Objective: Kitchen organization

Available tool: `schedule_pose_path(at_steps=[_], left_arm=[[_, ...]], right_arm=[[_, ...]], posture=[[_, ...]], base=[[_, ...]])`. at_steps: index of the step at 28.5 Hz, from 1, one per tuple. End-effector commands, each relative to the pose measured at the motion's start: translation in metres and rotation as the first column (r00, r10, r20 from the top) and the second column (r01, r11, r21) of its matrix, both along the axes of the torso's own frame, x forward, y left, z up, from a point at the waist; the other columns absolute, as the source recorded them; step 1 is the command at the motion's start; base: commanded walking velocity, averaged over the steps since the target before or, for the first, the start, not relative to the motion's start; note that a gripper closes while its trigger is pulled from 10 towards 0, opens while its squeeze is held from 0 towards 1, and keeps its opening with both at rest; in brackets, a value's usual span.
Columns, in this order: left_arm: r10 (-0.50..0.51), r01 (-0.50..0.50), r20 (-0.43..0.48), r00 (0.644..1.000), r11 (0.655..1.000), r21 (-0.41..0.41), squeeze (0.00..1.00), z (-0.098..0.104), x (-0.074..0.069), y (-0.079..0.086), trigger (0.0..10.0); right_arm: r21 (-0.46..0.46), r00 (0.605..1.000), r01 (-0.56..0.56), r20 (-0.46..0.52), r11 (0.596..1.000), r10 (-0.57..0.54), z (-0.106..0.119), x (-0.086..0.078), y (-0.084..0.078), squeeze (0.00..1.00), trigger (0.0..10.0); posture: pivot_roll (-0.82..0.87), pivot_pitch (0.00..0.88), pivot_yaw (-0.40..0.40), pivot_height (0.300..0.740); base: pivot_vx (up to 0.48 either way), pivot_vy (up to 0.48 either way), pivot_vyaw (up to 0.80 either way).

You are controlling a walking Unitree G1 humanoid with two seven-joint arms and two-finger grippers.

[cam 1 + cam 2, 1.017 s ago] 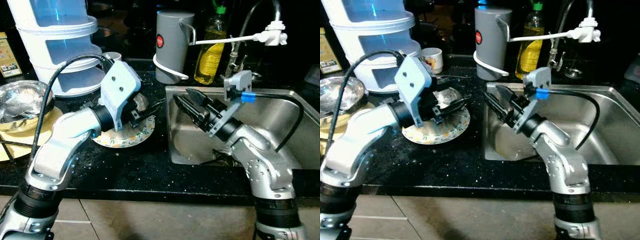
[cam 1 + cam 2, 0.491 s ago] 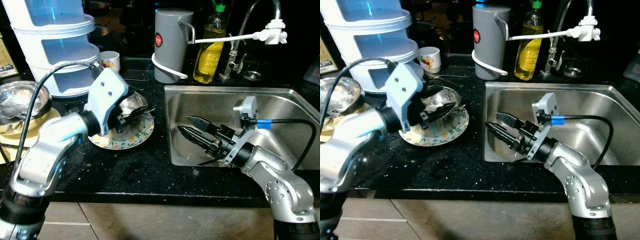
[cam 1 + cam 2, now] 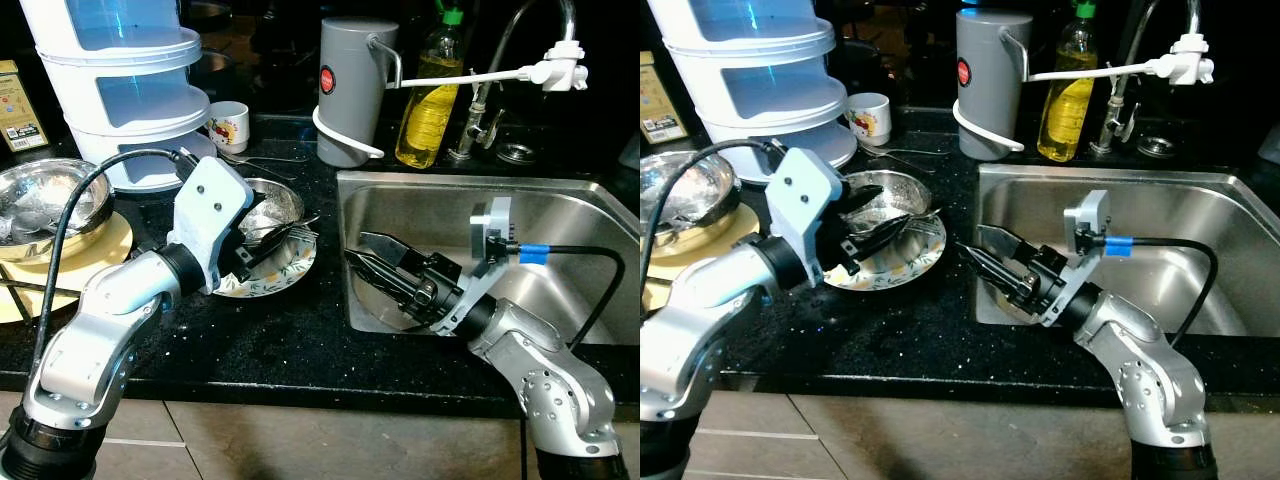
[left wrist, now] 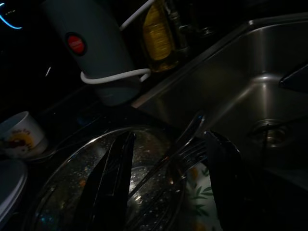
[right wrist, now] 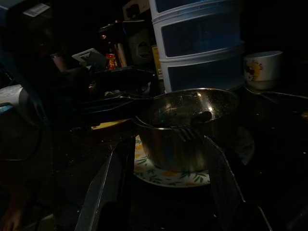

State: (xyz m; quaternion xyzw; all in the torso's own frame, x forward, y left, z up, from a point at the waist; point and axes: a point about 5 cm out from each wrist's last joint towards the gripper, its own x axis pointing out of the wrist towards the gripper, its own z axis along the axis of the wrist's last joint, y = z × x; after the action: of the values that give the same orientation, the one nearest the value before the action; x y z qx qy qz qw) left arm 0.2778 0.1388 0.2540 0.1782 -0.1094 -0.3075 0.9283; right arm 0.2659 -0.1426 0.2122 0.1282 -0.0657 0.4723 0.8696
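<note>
No brand name can be read: the grey canister (image 3: pixel 352 88) at the back of the black desk (image 3: pixel 250 340) carries only a round red badge, the small white cup (image 3: pixel 229 126) a coloured print, and the carton (image 3: pixel 17 106) at the far left a label too small to make out. A steel bowl (image 3: pixel 268 212) sits on a floral plate (image 3: pixel 285 268) just left of the sink (image 3: pixel 560 215), with a fork (image 3: pixel 290 232) lying across its rim, tines toward the sink and handle running back into the bowl. The left gripper (image 3: pixel 270 240) reaches from a bent elbow over the bowl, its jaws spread to either side of the fork without pinching it. The right gripper (image 3: pixel 372 262) stretches from above the sink's front edge toward the plate, forearm low and nearly level, jaws parted and holding nothing, tips at the sink's left wall
</note>
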Motion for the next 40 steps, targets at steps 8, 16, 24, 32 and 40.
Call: schedule_pose_path(at_steps=[8,16,24,32,40], left_arm=[[0.096,-0.098,0.022,0.995,0.988,0.120,0.00,-0.002,0.016,0.009,10.0],[0.030,-0.039,0.050,0.998,0.980,0.195,0.00,-0.009,0.020,-0.012,10.0],[-0.090,0.074,0.128,0.988,0.989,0.125,0.00,0.002,0.007,-0.043,10.0],[-0.095,0.081,0.077,0.992,0.983,0.165,0.00,-0.011,0.007,-0.046,10.0],[-0.035,0.037,-0.013,0.999,0.969,0.243,0.00,-0.031,0.014,-0.035,10.0]], right_arm=[[-0.013,1.000,-0.020,0.010,1.000,0.020,0.004,0.001,0.008,0.00,10.0],[-0.016,1.000,-0.016,0.018,1.000,0.016,0.007,0.000,0.008,0.00,10.0],[-0.008,1.000,-0.022,0.014,1.000,0.022,0.007,0.001,0.010,0.00,10.0],[-0.012,1.000,-0.027,0.010,1.000,0.027,0.006,0.001,0.012,0.00,10.0],[-0.017,1.000,-0.026,0.008,1.000,0.026,0.005,0.001,0.013,0.00,10.0]], posture=[[-0.06,0.000,-0.053,0.740],[-0.08,0.000,-0.048,0.740],[-0.07,0.000,-0.050,0.740],[-0.07,0.000,-0.048,0.740],[-0.07,0.000,-0.046,0.740]], base=[[0.000,0.000,0.00],[0.000,0.000,0.00],[0.000,0.000,0.00],[0.000,0.000,0.00],[0.000,0.000,0.00]])
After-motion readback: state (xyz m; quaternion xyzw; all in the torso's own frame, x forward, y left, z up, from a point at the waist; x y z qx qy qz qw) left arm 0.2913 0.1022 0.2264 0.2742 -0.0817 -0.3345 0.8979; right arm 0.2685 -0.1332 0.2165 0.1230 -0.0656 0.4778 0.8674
